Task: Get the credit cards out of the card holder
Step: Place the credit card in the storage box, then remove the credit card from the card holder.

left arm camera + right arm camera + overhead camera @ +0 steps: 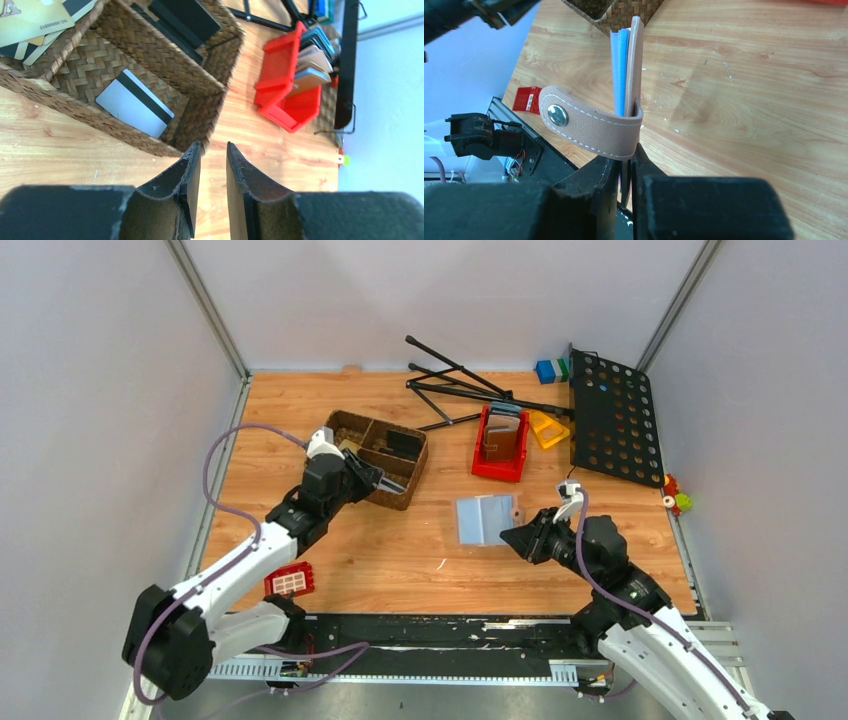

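Overhead view of a wooden tabletop [400, 560] with two robot arms reaching in from the near edge. The card holder [485, 520] is held open in the air above the middle of the tabletop, its light blue-grey inside facing up. The right pincer [515, 533] is pressed together on its right edge. In the right wrist view, the fingers pinch that edge just beneath a tan strap [589, 125] with a metal snap.

Left of centre stands a brown woven basket [352, 423] divided into compartments. The left pincer [375, 480] hovers at the basket's near right corner. In the left wrist view its fingers are slightly spread, with nothing between them. A grey card [134, 103] with a dark stripe lies flat in the basket compartment closest to that pincer. A black card [185, 17] sits in a compartment beyond it. Gold cards [30, 20] lie in another compartment.

A red bin [497, 474] holding upright wallets stands far of the card holder.
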Motion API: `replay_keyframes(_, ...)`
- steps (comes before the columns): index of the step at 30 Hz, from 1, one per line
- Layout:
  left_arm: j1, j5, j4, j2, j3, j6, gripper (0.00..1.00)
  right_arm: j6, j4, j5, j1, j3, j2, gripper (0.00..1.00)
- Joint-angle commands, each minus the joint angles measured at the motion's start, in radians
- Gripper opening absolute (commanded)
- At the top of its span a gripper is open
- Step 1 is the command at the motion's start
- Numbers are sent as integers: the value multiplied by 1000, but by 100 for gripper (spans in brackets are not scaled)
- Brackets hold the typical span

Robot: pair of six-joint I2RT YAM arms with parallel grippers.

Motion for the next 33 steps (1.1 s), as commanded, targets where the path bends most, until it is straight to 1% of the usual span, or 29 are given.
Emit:
replay_keyframes(1,3,76,-79,-135,33,181,32,11,83,-41,-3,46,26,0)
replay_keyframes(3,3,127,-124,-190,34,238,33,36,138,-59,-2,30,46,1)
replay_keyframes(5,3,193,-159,-247,33,296,36,77,216,-79,-3,7,75,1)
replay_keyframes(7,3,309,-173,-288,21,342,39,123,299,-97,-3,-21,110,1)
replay_keyframes(10,3,459,-149,-339,-28,350,50,199,441,-121,-2,-71,158,0)
replay_keyframes(11,3,511,-116,-348,-56,333,54,232,492,-130,-3,-90,177,0)
replay_keyframes(12,3,560,-77,-354,-86,308,62,257,533,-138,-2,-105,189,0)
replay_keyframes(15,3,691,105,-357,-190,223,80,311,628,-151,-3,-141,214,0)
replay_keyframes(17,3,740,213,-350,-256,174,92,331,667,-159,-3,-155,222,0)
replay_keyframes(19,2,767,329,-338,-300,131,99,343,685,-171,-2,-159,227,0)
replay_keyframes(21,1,779,400,-318,-331,98,100,353,729,-198,-3,-166,234,0)
replay_keyframes(25,1,808,515,-253,-373,25,100,385,840,-305,-2,-165,277,1)
replay_keyframes(29,-4,829,705,-195,-428,-74,100,387,832,-348,1,-133,320,1)
replay_keyframes(31,-9,829,764,-173,-441,-105,100,401,856,-365,3,-133,343,1)
replay_keyframes(32,-11,829,787,-166,-442,-114,97,412,873,-374,5,-135,357,1)
replay_keyframes(33,-14,829,802,-160,-443,-121,91,421,892,-381,12,-136,370,0)
